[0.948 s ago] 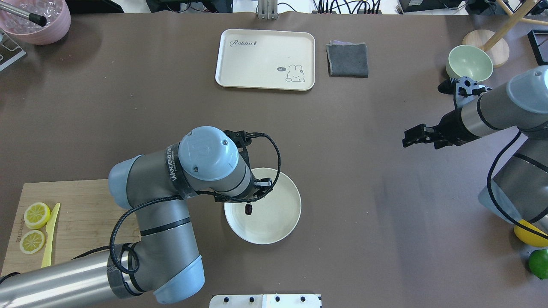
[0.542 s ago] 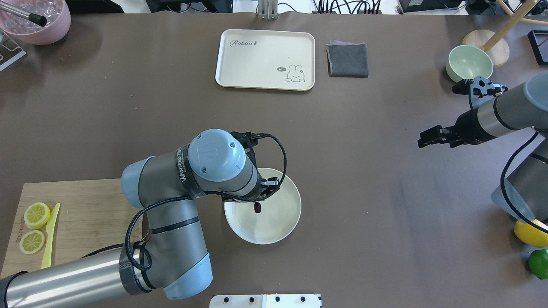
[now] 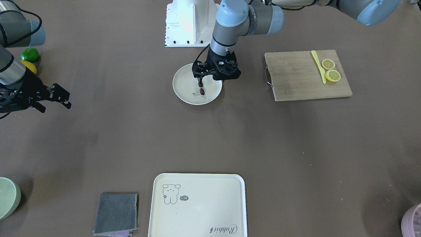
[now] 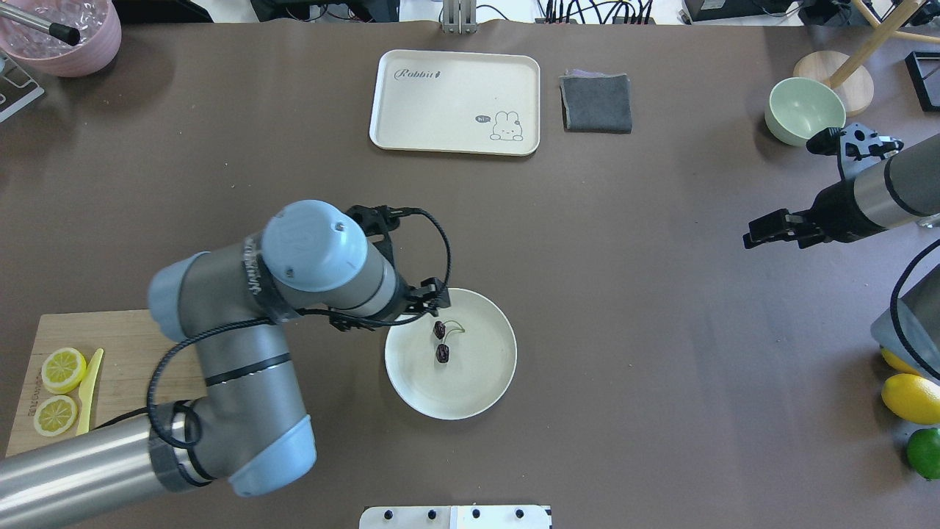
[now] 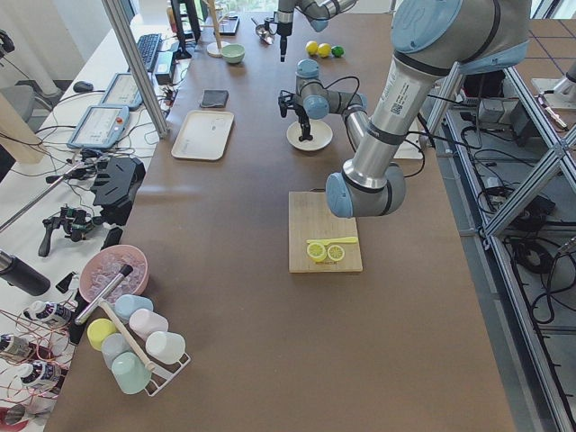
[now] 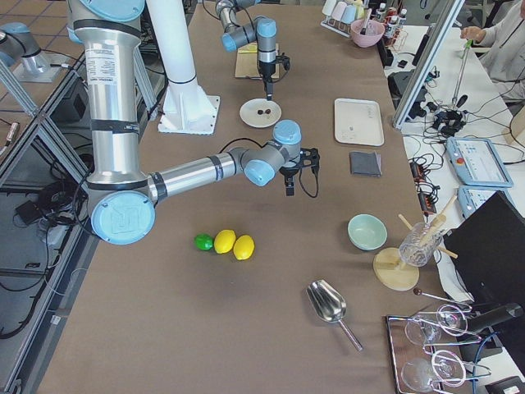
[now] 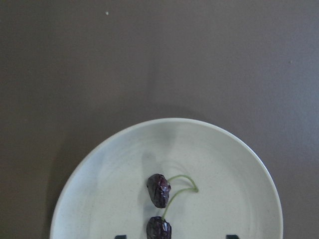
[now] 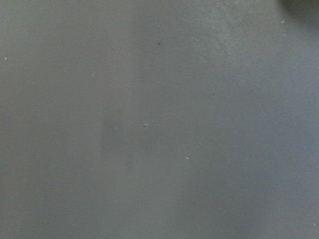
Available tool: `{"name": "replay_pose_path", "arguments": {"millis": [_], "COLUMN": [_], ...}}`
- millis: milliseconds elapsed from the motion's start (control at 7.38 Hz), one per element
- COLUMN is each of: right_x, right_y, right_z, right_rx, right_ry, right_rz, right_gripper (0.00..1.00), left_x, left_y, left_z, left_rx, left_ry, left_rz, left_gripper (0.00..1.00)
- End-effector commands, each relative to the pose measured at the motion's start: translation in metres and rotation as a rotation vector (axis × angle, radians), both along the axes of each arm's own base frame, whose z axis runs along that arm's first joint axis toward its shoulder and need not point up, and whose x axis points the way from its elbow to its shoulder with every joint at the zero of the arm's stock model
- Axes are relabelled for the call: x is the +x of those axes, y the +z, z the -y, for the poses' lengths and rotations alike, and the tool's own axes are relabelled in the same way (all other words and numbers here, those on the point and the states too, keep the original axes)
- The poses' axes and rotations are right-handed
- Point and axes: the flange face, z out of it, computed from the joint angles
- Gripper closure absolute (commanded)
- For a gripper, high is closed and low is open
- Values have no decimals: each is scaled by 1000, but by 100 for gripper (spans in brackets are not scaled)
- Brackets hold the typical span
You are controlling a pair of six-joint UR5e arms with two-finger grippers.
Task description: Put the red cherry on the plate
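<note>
The red cherry point(image 4: 443, 353), two tiny dark fruits joined by thin green stems, lies on the round cream plate point(image 4: 477, 386) a little left of its middle. It also shows on the plate point(image 3: 184, 89) in the front-facing view as the cherry point(image 3: 202, 92). My left gripper point(image 4: 432, 297) is open over the plate's far left rim, clear of the fruit. In the left wrist view its fingertips point(image 7: 119, 236) stand wide apart below the cherry point(image 7: 159, 190) on the plate point(image 7: 229, 199). My right gripper point(image 4: 752, 238) hangs open over bare table far to the right, holding nothing.
A cream tray point(image 4: 455, 103) and a folded grey cloth point(image 4: 596, 103) lie at the back. A green bowl point(image 4: 804, 110) stands back right. A cutting board point(image 4: 147, 353) with lemon slices point(image 4: 62, 367) is at the near left. A lemon point(image 4: 910, 397) and a lime point(image 4: 924, 452) sit near right.
The left gripper has let go of the cherry, which now lies on the plate, and the left arm has shifted slightly to the left. The right arm has pulled away to the right.
</note>
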Motion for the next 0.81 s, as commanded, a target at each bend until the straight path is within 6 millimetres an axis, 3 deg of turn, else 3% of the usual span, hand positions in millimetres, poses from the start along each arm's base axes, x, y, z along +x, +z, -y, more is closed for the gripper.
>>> {"name": "replay_pose_path", "arguments": {"millis": [0, 135, 271, 542, 677], "right_x": [45, 72, 97, 143, 162], "right_y": [26, 40, 53, 76, 80], "right_z": [0, 1, 1, -8, -7], "right_rx": [37, 66, 78, 103, 109], "right_ry": [-14, -33, -47, -65, -69], "right_rz": [-25, -32, -35, -47, -55], "right_gripper": [0, 0, 0, 0, 0], "left_x": [-99, -161, -228, -365, -422], "left_y": [60, 89, 136, 237, 280], "left_z": [18, 55, 82, 104, 111], "left_rx": [134, 201, 237, 327, 349], "left_ry": [66, 104, 208, 320, 344], "left_rz": [137, 179, 184, 261, 309], "left_gripper": [3, 3, 3, 3, 3]}}
